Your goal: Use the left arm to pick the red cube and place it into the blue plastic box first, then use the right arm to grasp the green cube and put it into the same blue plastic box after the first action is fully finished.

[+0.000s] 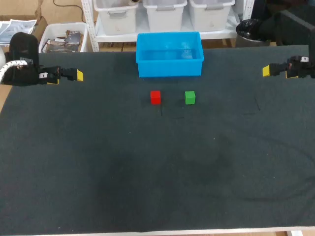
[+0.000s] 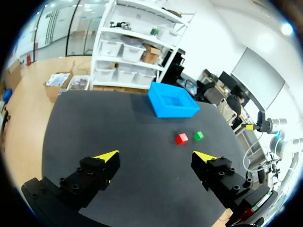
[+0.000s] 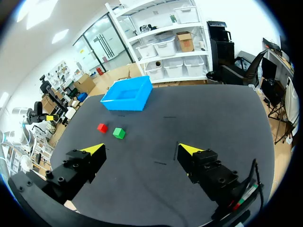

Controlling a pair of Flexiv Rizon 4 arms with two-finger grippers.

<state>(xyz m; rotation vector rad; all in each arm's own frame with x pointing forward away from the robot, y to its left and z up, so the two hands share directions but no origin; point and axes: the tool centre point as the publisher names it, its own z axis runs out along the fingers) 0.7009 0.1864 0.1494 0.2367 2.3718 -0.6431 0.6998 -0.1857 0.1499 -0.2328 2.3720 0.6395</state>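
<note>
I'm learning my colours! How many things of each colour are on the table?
Red: 1, the red cube
Green: 1, the green cube
Blue: 1, the box
Total: 3

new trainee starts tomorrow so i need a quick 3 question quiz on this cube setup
1. Multiple choice: the red cube and the green cube stand side by side in front of the box. Which one is on the left arm's side? A) red cube B) green cube
2. True or false: a cube already lies in the box.
3. Fill in: the left claw and the right claw are both ____, with nothing between their fingers.

Key: 1 A; 2 false; 3 open
</note>
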